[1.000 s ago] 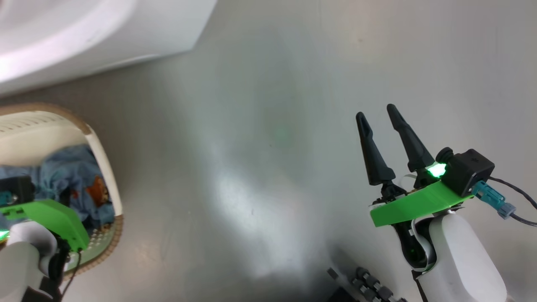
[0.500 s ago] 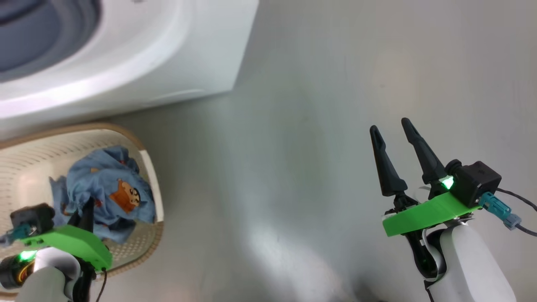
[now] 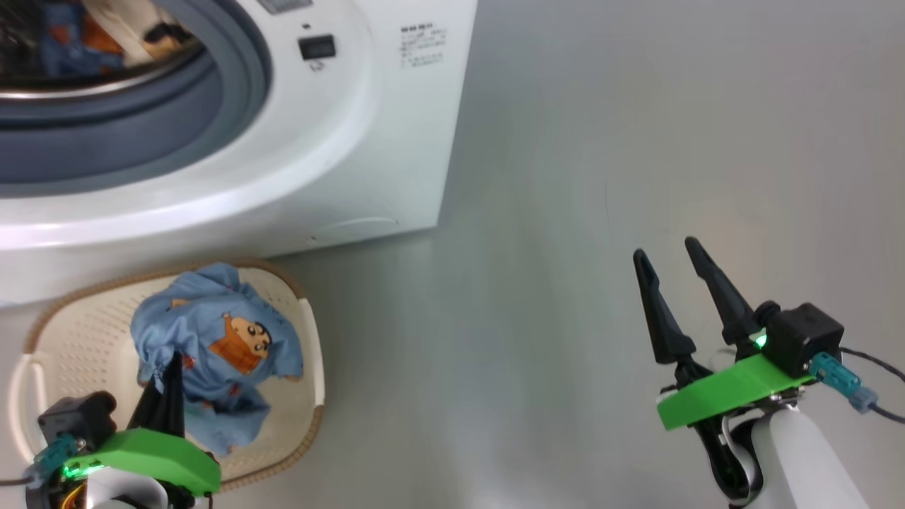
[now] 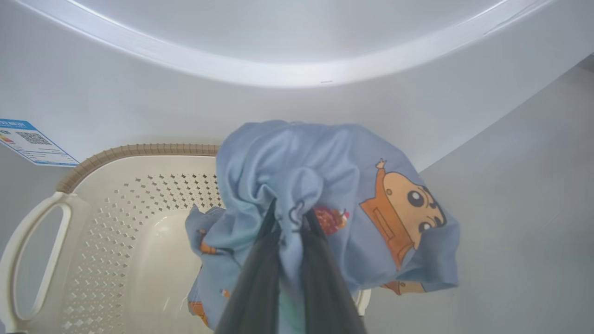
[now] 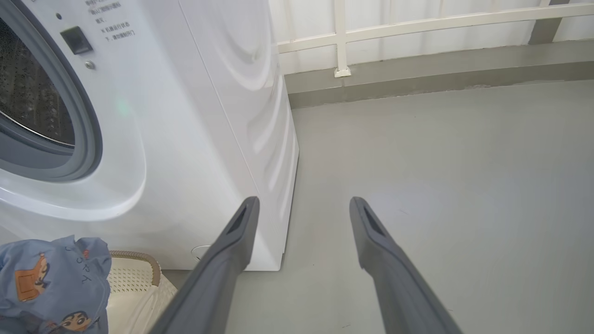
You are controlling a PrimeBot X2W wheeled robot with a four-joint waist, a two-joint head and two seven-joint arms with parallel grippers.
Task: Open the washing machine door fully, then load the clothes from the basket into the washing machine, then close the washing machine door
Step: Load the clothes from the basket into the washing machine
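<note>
One clothes bundle (image 4: 334, 171) (seemingly lifted) over basket (image 4: 139, 150), pinched in left gripper (image 4: 287, 211), right gripper (image 3: 664, 247) gaping

The tips of the left gripper (image 4: 288, 212) are buried in the bear-print garment (image 4: 343, 185); the drum (image 3: 42, 81) is cropped by the head view's top edge.

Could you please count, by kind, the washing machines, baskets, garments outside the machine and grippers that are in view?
Washing machine: 1
Basket: 1
Blue garment: 1
Grippers: 2, the left gripper and the right gripper
Total: 5
</note>
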